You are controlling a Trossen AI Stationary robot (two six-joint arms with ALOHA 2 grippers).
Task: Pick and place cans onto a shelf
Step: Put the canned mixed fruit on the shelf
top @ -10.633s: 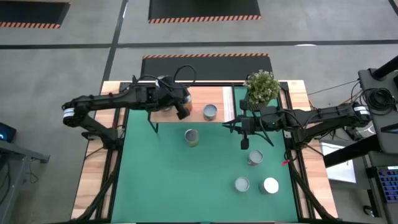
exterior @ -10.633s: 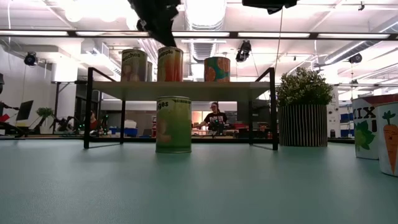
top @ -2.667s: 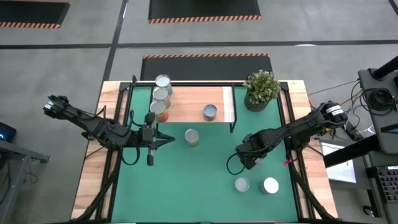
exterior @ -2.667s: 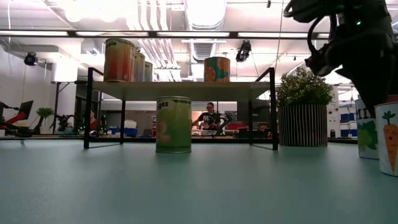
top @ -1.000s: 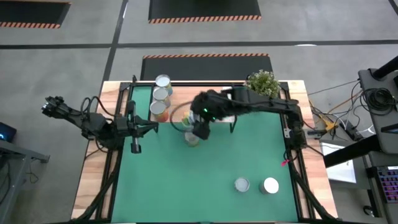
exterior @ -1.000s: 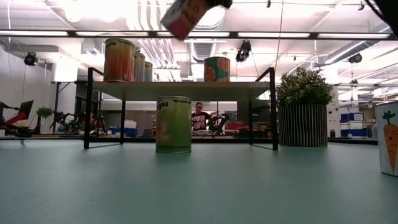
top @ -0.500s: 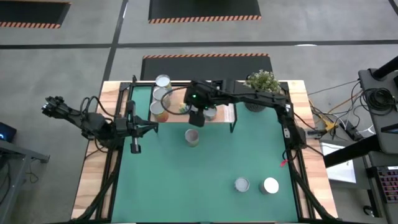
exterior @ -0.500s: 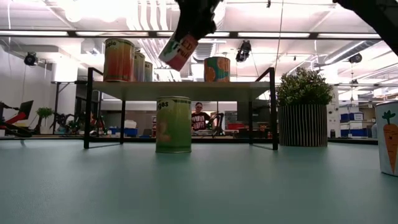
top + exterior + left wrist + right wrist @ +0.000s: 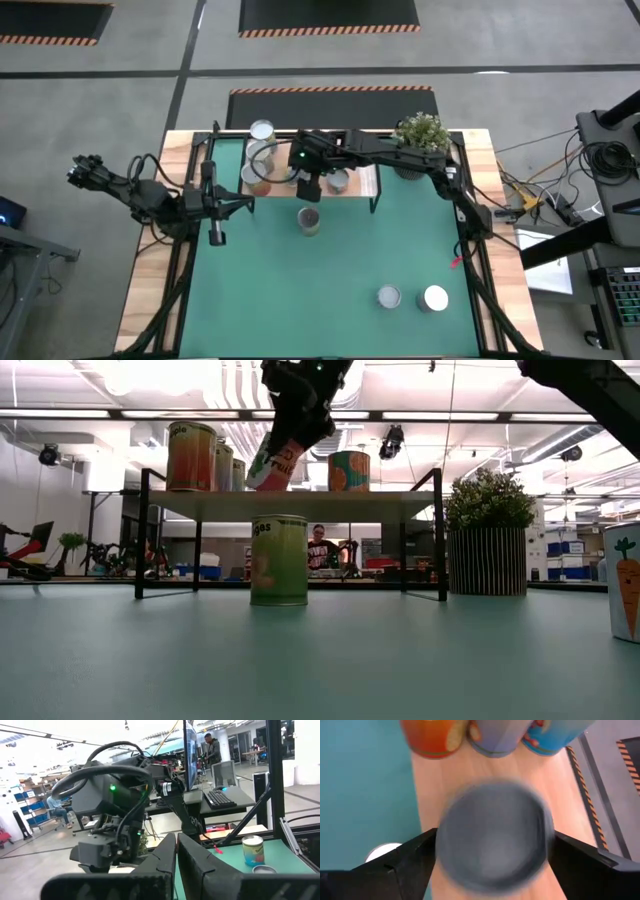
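Green matting (image 9: 330,280) covers your table, and the light-wood shelf (image 9: 355,185) stands at its 12 o'clock edge with a potted plant (image 9: 421,138) at the shelf's 3 o'clock end. Your right gripper (image 9: 306,186) is clamped on a red-labelled can (image 9: 274,464) and holds it tilted just above the board, at the board's middle. In the right wrist view the can's grey top (image 9: 494,837) hangs over bare wood, near a row of three cans (image 9: 260,155) at the shelf's 9 o'clock end. Another can (image 9: 339,180) stands on the board towards 3 o'clock, and one can (image 9: 309,220) stands on the mat just in front of the shelf.

Watch the tilt. If you let go while the can leans like this, it may land on its rim and roll off the front edge, or knock the neighbouring row. Level it first.

Half a second back the can hung a little higher and farther from the row; it has since dropped towards the board and drifted to 9 o'clock.

Your left gripper (image 9: 216,236) waits at the table's 9 o'clock edge, its fingers (image 9: 200,865) seemingly pressed nearly together on nothing, though the wrist view is too oblique to be sure.

Two cans (image 9: 412,297) remain near 5 o'clock.
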